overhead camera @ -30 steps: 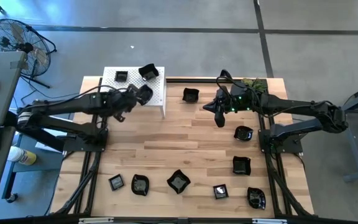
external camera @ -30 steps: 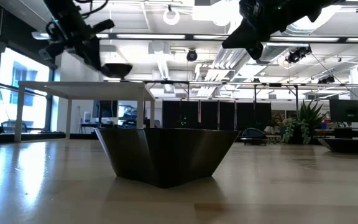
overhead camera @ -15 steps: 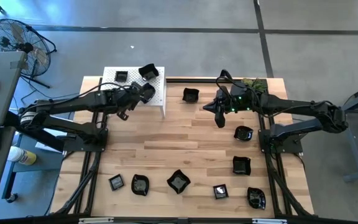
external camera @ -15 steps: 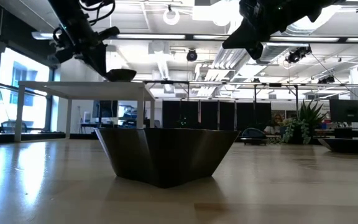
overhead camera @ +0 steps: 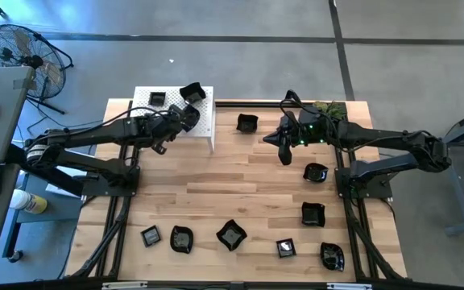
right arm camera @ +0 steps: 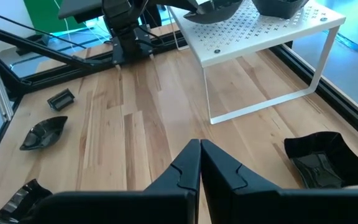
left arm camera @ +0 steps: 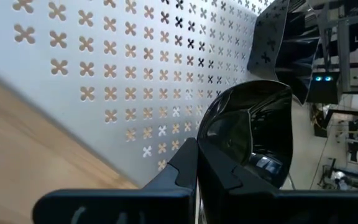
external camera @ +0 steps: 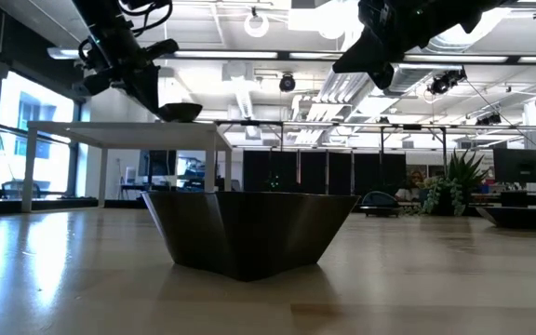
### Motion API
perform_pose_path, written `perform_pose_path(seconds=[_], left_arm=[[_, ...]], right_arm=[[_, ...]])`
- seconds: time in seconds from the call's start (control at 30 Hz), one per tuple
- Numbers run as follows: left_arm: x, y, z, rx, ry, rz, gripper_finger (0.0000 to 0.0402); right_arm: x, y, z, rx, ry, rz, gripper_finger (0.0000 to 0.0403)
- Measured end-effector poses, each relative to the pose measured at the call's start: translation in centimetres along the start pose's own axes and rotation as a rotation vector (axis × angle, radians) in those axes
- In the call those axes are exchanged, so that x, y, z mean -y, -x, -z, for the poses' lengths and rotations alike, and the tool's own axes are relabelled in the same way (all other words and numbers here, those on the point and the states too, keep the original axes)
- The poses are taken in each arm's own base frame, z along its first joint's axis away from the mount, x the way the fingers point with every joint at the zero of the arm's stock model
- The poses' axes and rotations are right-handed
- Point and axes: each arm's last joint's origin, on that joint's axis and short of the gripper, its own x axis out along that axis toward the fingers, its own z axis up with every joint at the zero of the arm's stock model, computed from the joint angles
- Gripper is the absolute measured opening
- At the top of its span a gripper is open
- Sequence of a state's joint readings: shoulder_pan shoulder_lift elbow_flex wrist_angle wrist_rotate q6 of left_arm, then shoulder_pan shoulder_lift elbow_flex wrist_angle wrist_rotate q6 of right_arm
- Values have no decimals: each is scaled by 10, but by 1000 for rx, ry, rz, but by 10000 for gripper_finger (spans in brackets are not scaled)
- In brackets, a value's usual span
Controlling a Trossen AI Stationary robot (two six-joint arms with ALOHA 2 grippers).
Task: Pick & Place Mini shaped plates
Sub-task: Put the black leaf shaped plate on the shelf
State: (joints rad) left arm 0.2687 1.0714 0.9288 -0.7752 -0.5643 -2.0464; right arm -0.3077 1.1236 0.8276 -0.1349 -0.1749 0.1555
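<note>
Black glossy round plate [left arm camera: 253, 134] is pinched at its rim in my left gripper [overhead camera: 185, 121], fingers closed on it, over the 5 o'clock corner of the white perforated stand [overhead camera: 204, 125]; from the low cam it hangs just above the stand top. Two more plates on the stand: small square one [overhead camera: 158, 99] at 10 o'clock, angular one [overhead camera: 192, 93] at 1 o'clock. My right gripper [overhead camera: 283, 152] is fully closed w/ nothing in it, above the wood table [overhead camera: 216, 173] near the back, approx. at 4 o'clock from the square plate [overhead camera: 247, 123]. Other plates lie along the table's front edge and right side.
</note>
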Motion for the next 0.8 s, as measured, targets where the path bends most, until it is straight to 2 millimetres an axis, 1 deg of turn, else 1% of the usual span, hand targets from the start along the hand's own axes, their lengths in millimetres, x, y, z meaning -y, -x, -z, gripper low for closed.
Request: perform_pose_path(seconds=[0.8], left_arm=[[-1, 0, 0, -15, -3, -13, 2]], right_arm=[[0, 0, 0, 0, 0, -5, 7]])
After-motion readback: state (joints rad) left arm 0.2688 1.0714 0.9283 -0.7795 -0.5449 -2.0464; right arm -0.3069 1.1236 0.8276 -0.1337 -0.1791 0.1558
